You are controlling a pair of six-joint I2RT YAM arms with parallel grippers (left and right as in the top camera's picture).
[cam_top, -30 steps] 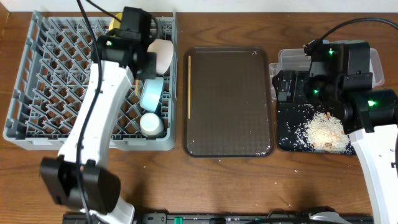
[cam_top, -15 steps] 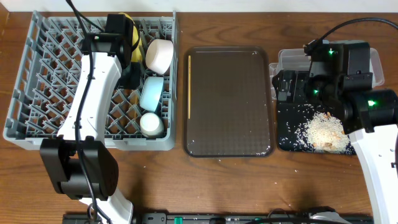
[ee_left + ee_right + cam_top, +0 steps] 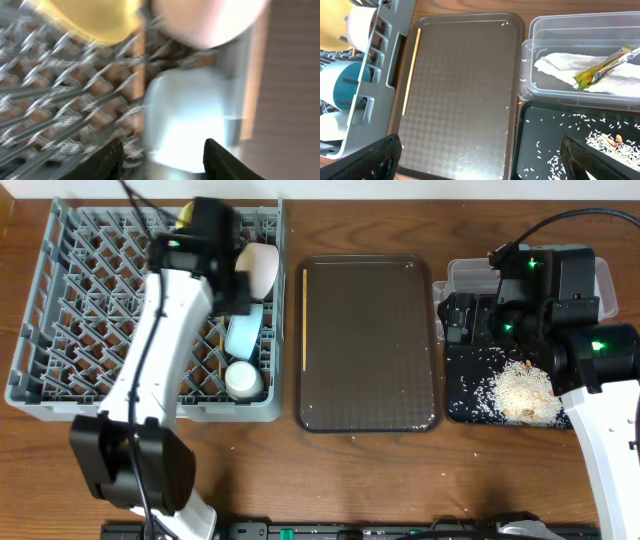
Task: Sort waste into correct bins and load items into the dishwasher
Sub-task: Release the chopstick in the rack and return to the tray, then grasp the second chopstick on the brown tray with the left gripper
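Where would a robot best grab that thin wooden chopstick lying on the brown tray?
Probably near its middle, coming straight down from above and closing across its thin width. The chopstick lies flat along the left edge of the brown tray, right by the raised rim. The wall of the grey rack stands just beyond, so a sideways approach looks blocked.

Dish rack [image 3: 70, 330]: grey, square, pegged, in the upper left of the overhead view.
Yellow plate [image 3: 85, 17]: at the rack's top edge, blurred.
White bowl [image 3: 262, 268]: on edge in the rack's upper right.
Blue bowl [image 3: 244, 332]: on its side, just below the white bowl.
White cup [image 3: 243, 380]: in the rack's lower right.
Chopstick [image 3: 304, 318]: lies straight, just right of the rack.
Clear tub [image 3: 532, 55]: holds a crumpled napkin [image 3: 560, 65] and a green-yellow sachet [image 3: 602, 67].
Black tray [image 3: 530, 145]: below the tub, strewn with rice [image 3: 520, 390].
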